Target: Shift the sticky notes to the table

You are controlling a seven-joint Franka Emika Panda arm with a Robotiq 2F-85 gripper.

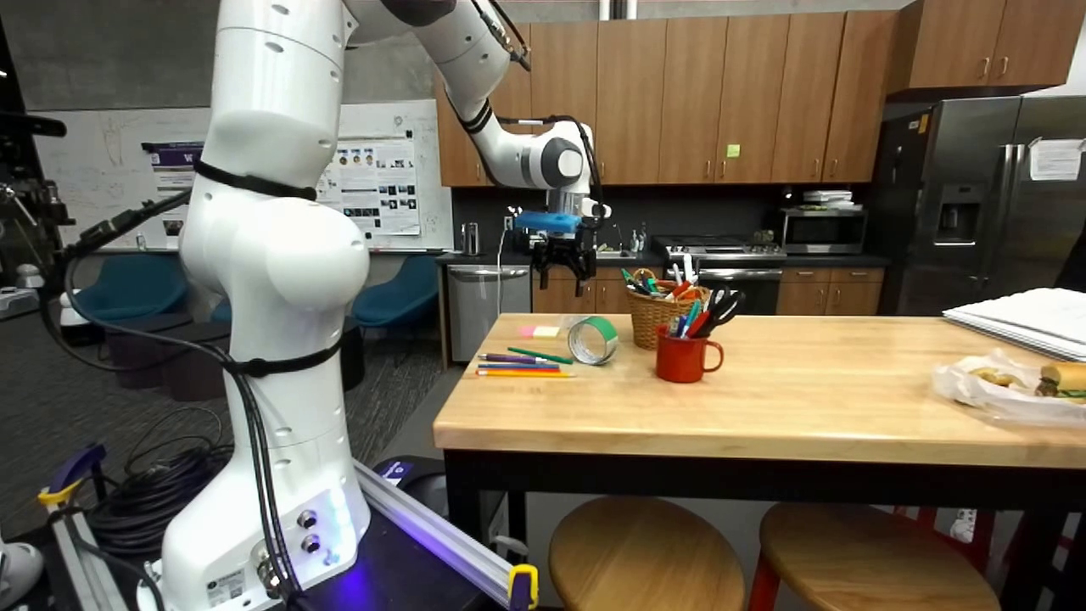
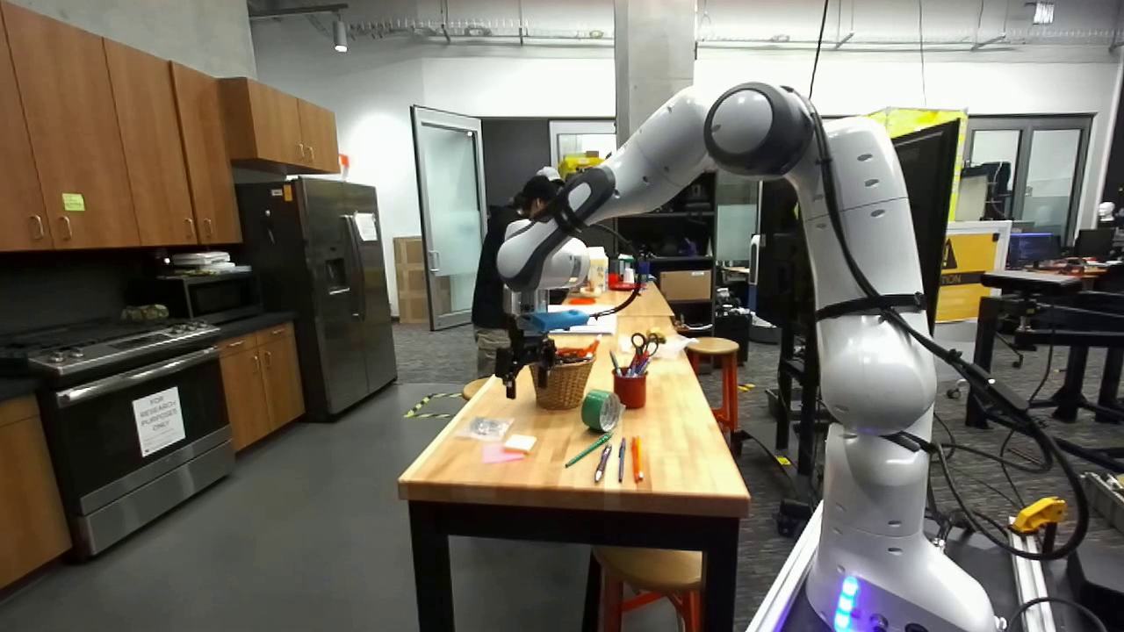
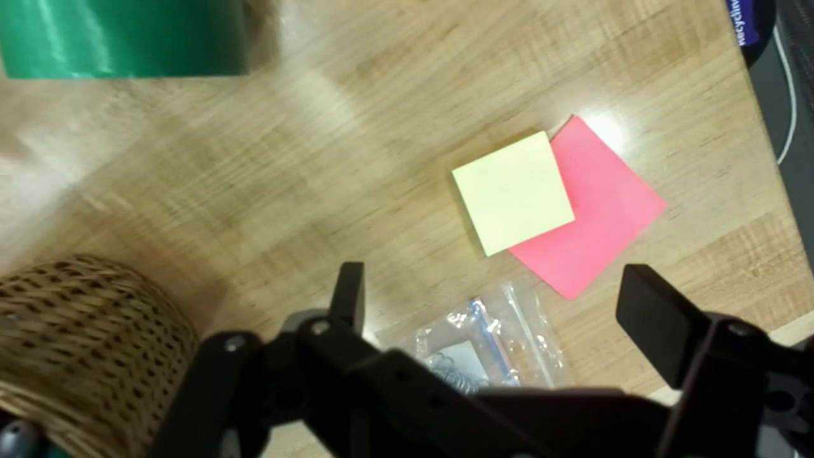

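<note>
I'm hovering the tool (image 3: pixel 493 280) over the counter (image 1: pixel 806 390), jaws standing wide apart, nothing gripped. The sticky notes (image 2: pixel 519 444) are already lying on that counter, near its edge: a yellow sticky-note pad (image 3: pixel 514 194) is overlapping a pink sticky note (image 3: pixel 601 210). I'm reading the job as a reposition, not a transfer.

What I'm worrying about:
- Pad is sitting skewed to the jaws. If I'm closing at this angle, I'm probably catching corners and twisting it.
- Pink is lying flat; I can't tell how thick. If I'm gripping only yellow, pink is likely getting left behind, or trailing along if adhesive is holding the two together.
- Clear zip bag (image 3: pixel 502 343) is lying just beside the notes, showing between the jaws in the wrist view. If I'm dropping straight down instead of shifting toward the notes first, I'm likely pinching plastic.
- Wicker basket (image 3: pixel 89 356) is standing near the tool. A sloppy sideways move is risking a bump.
- Depth: going too low is jamming the tool into the counter; stopping high is skimming over the pad.
- Overshooting edgeward could be shoving both notes off.
</note>
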